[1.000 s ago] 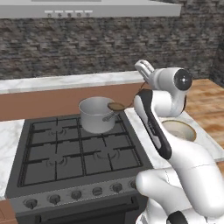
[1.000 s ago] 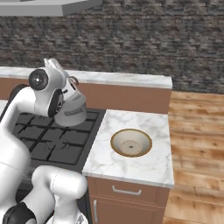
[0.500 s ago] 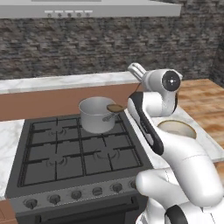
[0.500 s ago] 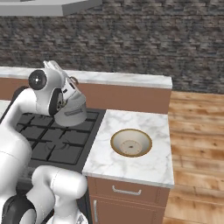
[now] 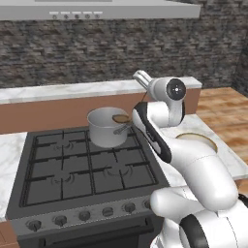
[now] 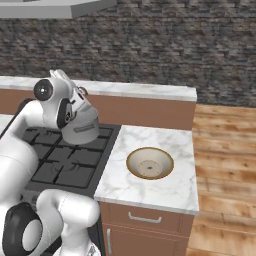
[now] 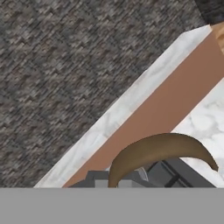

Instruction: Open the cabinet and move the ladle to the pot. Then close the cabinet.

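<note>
Steel pot (image 5: 107, 128) sits on the back burner of the stove (image 5: 58, 184), and the ladle (image 5: 121, 118) has its beige-brown bowl right at the pot's rim, on the side nearest the arm, with a thin stem running up and away from the pot. Compared with a second ago, the arm's upper wrist joint has swung in closer to the pot, while the ladle bowl has hardly shifted from that rim. This reads as the final lowering or settling of the ladle into the pot, with release not yet done. The gripper (image 6: 81, 92) hangs just above the pot, jaws fully closed and most likely pinching the ladle's stem, but the contact point is masked by the arm's own link, so the grip is a judgement. In the hand view the ladle (image 7: 159, 151) is only a brown curved edge, cut off at the bottom. It is hard to tell whether the bowl is inside the pot or resting on its lip. In the right base view the pot (image 6: 82, 131) is partly covered by the arm. A beige bowl (image 6: 150, 163) rests on the marble counter (image 6: 165, 190), well apart from the pot. Closing the cabinet remains to be done.
</note>
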